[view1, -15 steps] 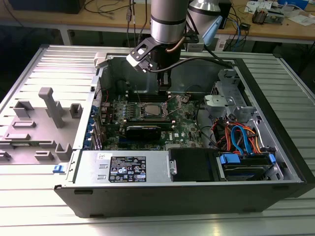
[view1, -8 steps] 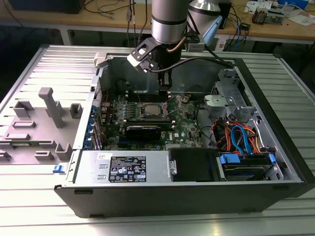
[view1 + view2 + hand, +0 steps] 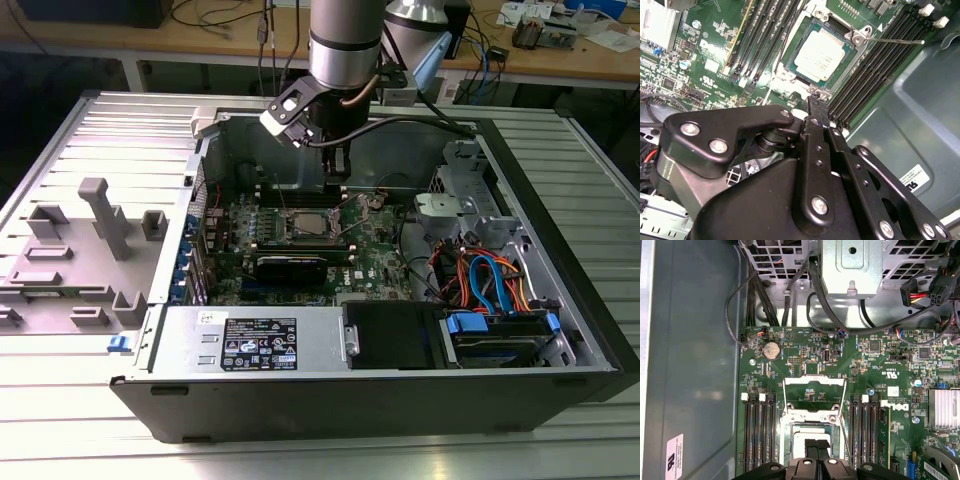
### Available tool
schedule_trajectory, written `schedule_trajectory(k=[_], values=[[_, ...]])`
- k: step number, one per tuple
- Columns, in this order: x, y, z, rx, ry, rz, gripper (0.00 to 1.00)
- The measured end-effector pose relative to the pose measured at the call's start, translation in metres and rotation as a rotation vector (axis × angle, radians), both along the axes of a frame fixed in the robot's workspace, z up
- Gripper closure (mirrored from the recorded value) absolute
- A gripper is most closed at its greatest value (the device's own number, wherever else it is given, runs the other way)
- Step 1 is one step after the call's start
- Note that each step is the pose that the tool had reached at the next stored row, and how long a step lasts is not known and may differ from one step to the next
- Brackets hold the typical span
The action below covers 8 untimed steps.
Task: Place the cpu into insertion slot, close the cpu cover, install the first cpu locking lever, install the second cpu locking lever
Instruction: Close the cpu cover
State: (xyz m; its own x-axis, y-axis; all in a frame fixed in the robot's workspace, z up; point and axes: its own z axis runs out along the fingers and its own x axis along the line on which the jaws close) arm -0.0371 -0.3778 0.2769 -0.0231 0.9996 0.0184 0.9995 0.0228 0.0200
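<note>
hand (image 3: 813, 101) narrow (fingers nearly together) | hovering just above insertion slot (image 3: 854, 47) edge | cpu (image 3: 820, 55) lying flat in slot

So the arm (image 3: 345, 40) drops straight down from the top of the exterior view, its silver-grey wrist section dead vertical, and the black claw (image 3: 338, 168) hangs plumb under it with the tip aimed downward. In the second wrist view the claw (image 3: 816, 105) has its black linkage bars fanning back toward the camera and narrowing to one point, and the fingers (image 3: 810, 150) look pressed together with no gap I can spot. The first wrist view agrees: two dark fingertips (image 3: 811, 449) side by side, touching.
</note>
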Motion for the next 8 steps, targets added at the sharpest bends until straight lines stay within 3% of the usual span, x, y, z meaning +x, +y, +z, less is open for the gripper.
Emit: schedule_trajectory(k=[8], values=[[0.002,0.0,-0.0001,0.0,-0.0001,0.0,0.89]])
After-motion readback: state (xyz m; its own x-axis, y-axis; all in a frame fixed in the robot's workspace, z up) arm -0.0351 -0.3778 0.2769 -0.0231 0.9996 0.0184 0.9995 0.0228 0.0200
